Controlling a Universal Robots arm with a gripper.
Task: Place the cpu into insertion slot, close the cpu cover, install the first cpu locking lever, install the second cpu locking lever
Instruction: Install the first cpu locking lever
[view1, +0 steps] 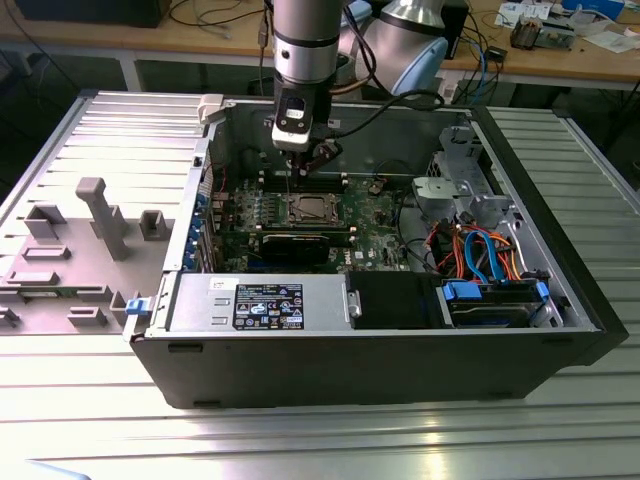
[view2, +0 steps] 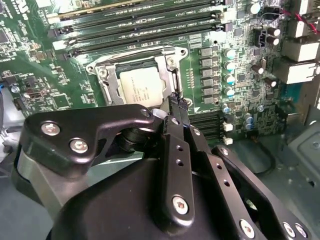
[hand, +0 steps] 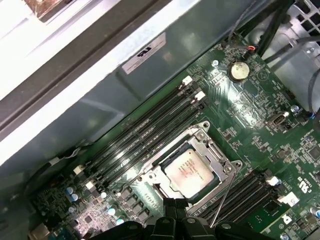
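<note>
The cpu (hand: 189, 171) (view2: 141, 85) lies flat in the insertion slot (view1: 308, 208) on the green board, its silver top showing. The cpu cover (hand: 216, 156) (view2: 167, 62) lies down around it as a metal frame. A thin locking lever (hand: 223, 201) stands up slanted beside the socket's edge. My gripper (view2: 178, 101) (view1: 298, 150) hangs just above the socket's side, black fingers pressed together at the tips. I see nothing between them. In the first wrist view the fingertips (hand: 175, 216) sit close to the socket's corner, a little apart from the lever's free end.
Rows of memory slots (hand: 150, 132) run beside the socket. A black graphics card (view1: 296, 243) lies in front of it in the exterior view. The case walls, power supply (view1: 260, 303), drive cage (view1: 455, 195) and coloured cables (view1: 480, 250) surround the board.
</note>
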